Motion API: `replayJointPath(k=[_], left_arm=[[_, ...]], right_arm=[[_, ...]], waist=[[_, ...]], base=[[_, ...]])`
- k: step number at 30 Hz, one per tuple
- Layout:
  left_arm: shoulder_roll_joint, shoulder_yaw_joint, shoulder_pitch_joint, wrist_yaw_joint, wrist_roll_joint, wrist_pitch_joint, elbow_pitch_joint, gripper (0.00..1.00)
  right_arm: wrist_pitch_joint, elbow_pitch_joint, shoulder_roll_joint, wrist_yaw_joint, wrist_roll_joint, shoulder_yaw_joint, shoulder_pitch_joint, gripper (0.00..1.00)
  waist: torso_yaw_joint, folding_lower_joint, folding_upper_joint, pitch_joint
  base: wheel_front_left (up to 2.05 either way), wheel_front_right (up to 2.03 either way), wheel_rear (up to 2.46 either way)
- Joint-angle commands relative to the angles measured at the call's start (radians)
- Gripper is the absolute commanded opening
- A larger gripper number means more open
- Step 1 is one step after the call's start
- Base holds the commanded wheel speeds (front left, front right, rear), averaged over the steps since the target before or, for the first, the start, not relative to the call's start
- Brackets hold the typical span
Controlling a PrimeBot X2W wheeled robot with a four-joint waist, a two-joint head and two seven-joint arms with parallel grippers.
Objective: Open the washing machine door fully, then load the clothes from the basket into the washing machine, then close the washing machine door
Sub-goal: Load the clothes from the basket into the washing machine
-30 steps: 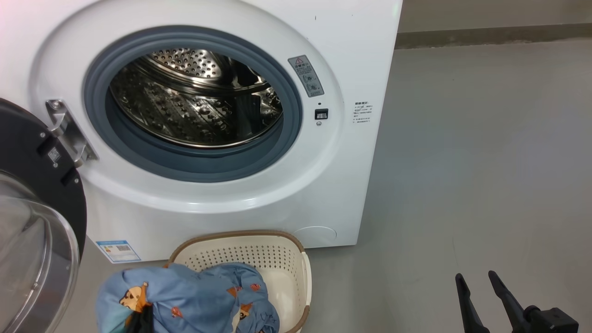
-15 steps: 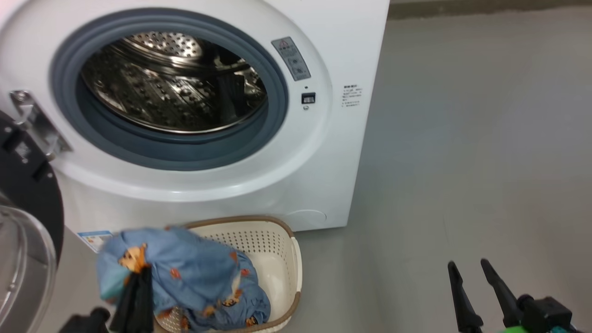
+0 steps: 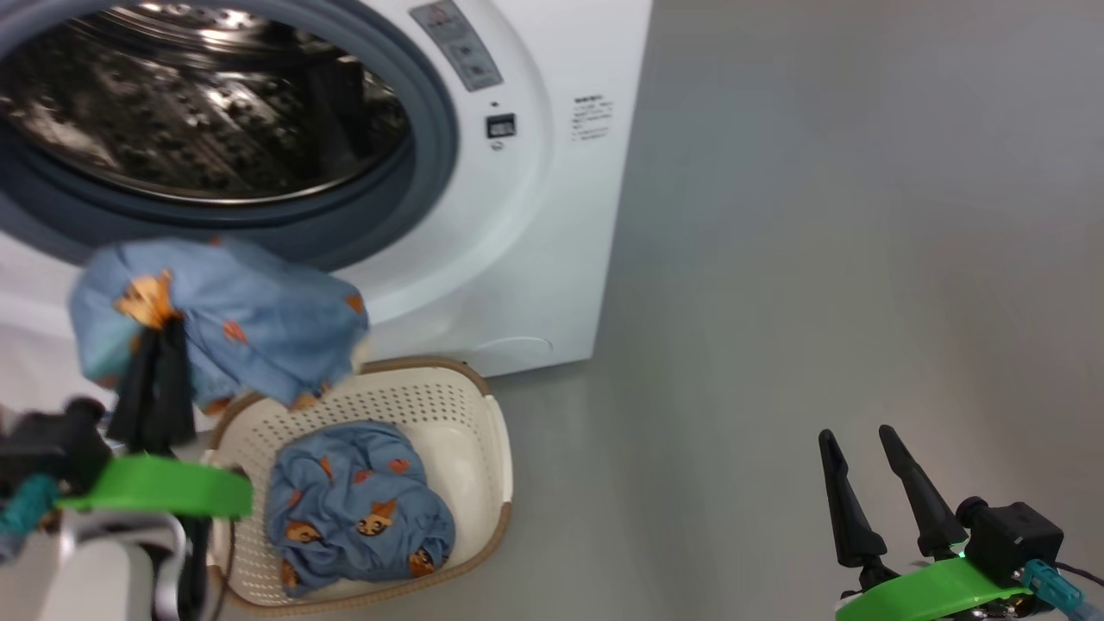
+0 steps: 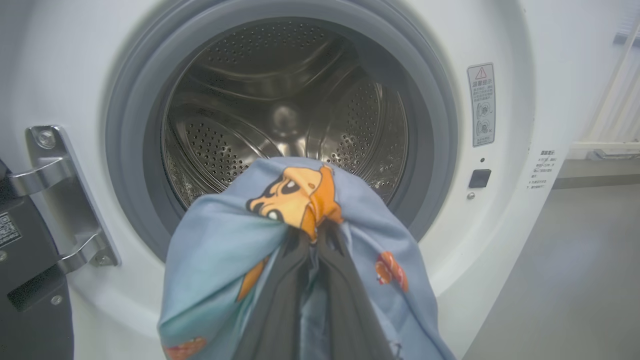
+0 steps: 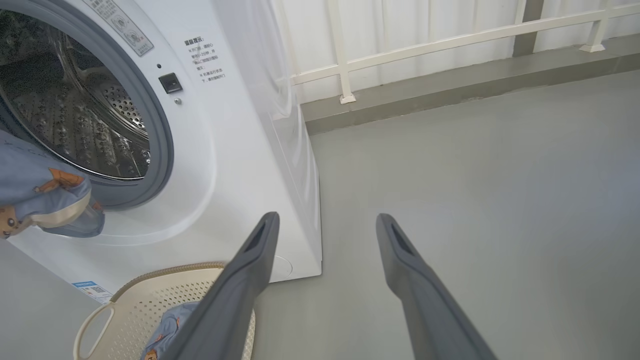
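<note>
Grey floor (image 3: 819, 259) lies under the white washing machine (image 3: 552, 259). Its warning sticker (image 4: 480, 105) has a red triangle; the small writing is too tiny to read. The left fingers (image 4: 277, 305) pinch blue clothes (image 4: 225, 240) before the drum (image 4: 280, 115), hiding its bottom. The right fingers (image 5: 245, 280) stand apart, with the basket (image 5: 130, 305) to their left.

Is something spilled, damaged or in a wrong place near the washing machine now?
Nothing stands out. A blue garment hangs from the shut left pincer before the drum; a second garment lies inside the basket.

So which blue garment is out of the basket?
The garment pinched in the left gripper, hanging before the washer; the other garment lies bunched in the basket.
</note>
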Motion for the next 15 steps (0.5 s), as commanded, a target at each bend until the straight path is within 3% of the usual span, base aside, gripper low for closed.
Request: replayJointPath(k=[1,15], left_arm=[[0.036,0.041,-0.064,-0.001,0.016,-0.011,-0.009,0.00],[0.111,0.059,-0.318,0.001,0.046,-0.011,0.217,0.00]], right_arm=[[-0.005,-0.021,-0.006,0.002,0.014,0.026,-0.031,1.00],[-0.005,-0.018,-0.006,0.002,0.037,0.056,-0.077,1.00]], waist=[[-0.046,0.0000,-0.0001,0.045],[-0.117,0.0000,-0.0001,0.128]], base=[[0.00,0.00,0.00],[0.00,0.00,0.00]])
